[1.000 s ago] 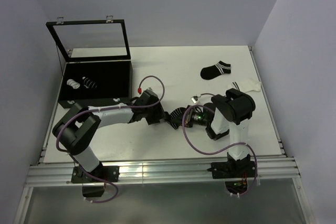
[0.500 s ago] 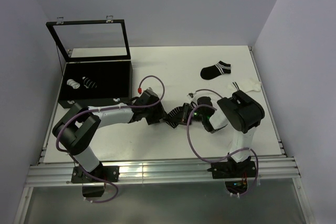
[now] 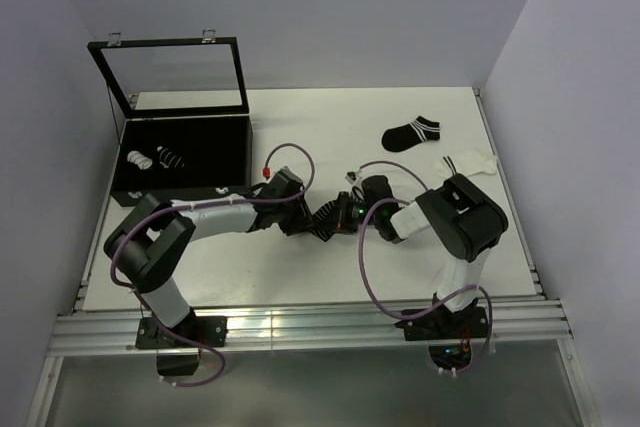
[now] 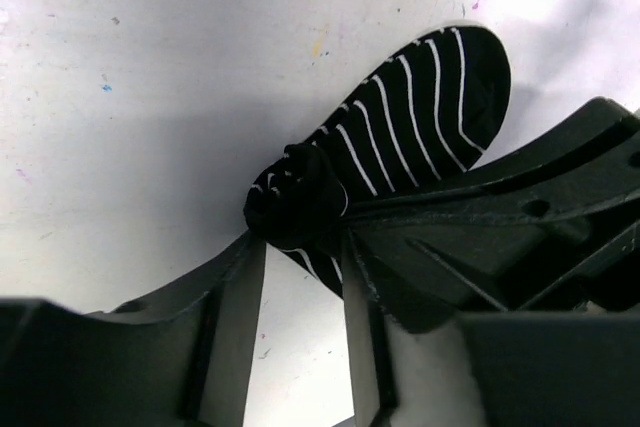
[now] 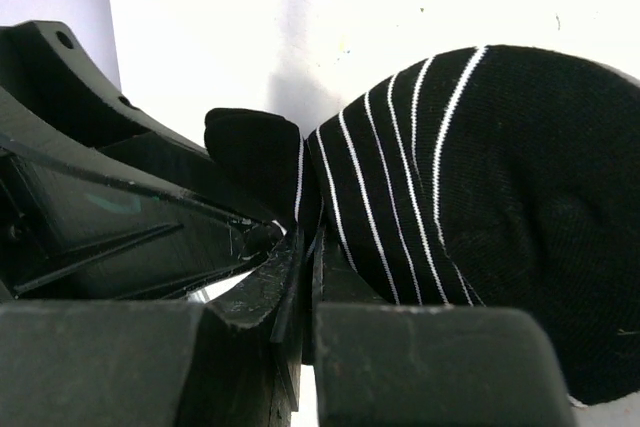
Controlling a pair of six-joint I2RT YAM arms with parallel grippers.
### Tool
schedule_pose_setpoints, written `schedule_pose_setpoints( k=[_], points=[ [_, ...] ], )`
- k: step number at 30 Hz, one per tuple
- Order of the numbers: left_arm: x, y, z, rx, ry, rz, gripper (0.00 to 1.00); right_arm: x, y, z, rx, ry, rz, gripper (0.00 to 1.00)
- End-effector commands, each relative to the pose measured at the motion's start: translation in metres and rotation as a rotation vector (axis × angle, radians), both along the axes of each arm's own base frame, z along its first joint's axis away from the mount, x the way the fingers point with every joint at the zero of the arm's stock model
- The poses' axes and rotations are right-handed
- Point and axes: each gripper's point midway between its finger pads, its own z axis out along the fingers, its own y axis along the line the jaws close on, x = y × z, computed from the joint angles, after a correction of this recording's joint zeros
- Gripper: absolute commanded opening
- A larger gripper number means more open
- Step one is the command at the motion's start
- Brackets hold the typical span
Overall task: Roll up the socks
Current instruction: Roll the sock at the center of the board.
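Note:
A black sock with thin white stripes (image 4: 420, 107) lies on the white table between my two grippers, one end rolled into a small bundle (image 4: 295, 202). My left gripper (image 4: 298, 242) has both fingertips against that bundle, the jaws partly closed round it. From the opposite side, my right gripper (image 5: 308, 237) is shut, pinching the edge of the same sock (image 5: 480, 247). In the top view the two grippers meet at the table's middle, left gripper (image 3: 310, 226) and right gripper (image 3: 345, 211). Two more socks lie flat at the far right, one black (image 3: 411, 133), one white (image 3: 470, 164).
A black box (image 3: 185, 187) with its glass lid (image 3: 175, 77) raised stands at the far left and holds a white rolled bundle (image 3: 143, 159) and a black rolled bundle (image 3: 170, 158). Cables loop over both arms near the centre.
The right gripper has shifted left, closer to the left gripper, dragging the sock with it. The left jaws have narrowed onto the rolled end.

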Motion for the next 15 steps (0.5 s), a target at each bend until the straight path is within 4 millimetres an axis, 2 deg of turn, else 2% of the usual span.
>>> schedule_pose_setpoints(
  k=[1,6,13,14,15],
  points=[
    [0.000,0.012,-0.021,0.095,0.023,0.035,0.39,-0.026,-0.031,-0.053,-0.242,0.088,-0.012,0.04],
    [0.001,0.018,-0.030,0.119,0.038,0.060,0.32,-0.026,-0.026,-0.045,-0.267,0.028,0.027,0.05],
    [0.001,0.024,-0.031,0.115,0.036,0.086,0.20,-0.030,-0.017,-0.040,-0.301,-0.025,0.084,0.07],
    [0.001,0.026,-0.032,0.118,0.039,0.089,0.18,-0.031,-0.015,-0.039,-0.300,-0.031,0.088,0.09],
    [0.002,0.026,-0.032,0.116,0.039,0.089,0.13,-0.029,-0.015,-0.038,-0.304,-0.044,0.085,0.13]
  ],
)
